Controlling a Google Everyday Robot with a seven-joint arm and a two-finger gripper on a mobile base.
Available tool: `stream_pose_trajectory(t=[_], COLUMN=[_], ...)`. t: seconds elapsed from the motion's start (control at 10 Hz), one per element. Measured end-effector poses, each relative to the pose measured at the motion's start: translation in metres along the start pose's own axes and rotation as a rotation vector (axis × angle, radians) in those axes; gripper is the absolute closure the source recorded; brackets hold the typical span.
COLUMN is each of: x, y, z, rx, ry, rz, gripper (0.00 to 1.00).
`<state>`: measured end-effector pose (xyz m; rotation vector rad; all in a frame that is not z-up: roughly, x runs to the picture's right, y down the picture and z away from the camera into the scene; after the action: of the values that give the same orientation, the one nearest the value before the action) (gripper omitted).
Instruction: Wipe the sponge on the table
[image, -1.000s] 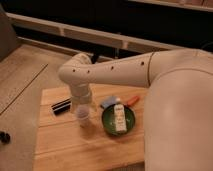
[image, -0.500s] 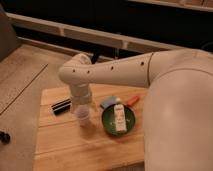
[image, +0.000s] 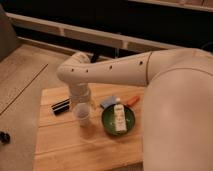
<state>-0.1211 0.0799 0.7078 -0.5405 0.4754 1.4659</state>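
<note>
The pale plank table (image: 65, 150) fills the lower middle of the frame, and the big white arm (image: 125, 70) reaches across it from the right. The green bowl (image: 106, 120) sits at centre. Just left of the bowl, the gripper (image: 82, 116) hangs high over the wood, fingers spread wide and nothing in them. The pale blue sponge (image: 109, 102) lies on the table up and to the right of the gripper in view, not touching it.

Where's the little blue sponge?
In the camera view, the sponge lies on the table just behind the green bowl, left of the orange item; the tool hangs to its left.
</note>
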Motion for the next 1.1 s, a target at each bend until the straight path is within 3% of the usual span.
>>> stream_pose_trajectory(t=[0.2,0.4,0.5,0.6,0.7,1.1], x=[-0.039,-0.099,-0.112,-0.123,-0.124,-0.124], y=[0.013,0.003,-0.010,-0.024,-0.023,-0.023], z=[-0.022,-0.051,-0.053,-0.054,-0.055,-0.055], rx=[0.010,0.048,0.059,0.062,0.054,0.052], ry=[-0.137,-0.330,-0.369,-0.401,-0.407,-0.407], rz=[0.023,0.070,0.113,0.174,0.206,0.214], gripper=[0.35,0.35,0.35,0.35,0.35,0.35])
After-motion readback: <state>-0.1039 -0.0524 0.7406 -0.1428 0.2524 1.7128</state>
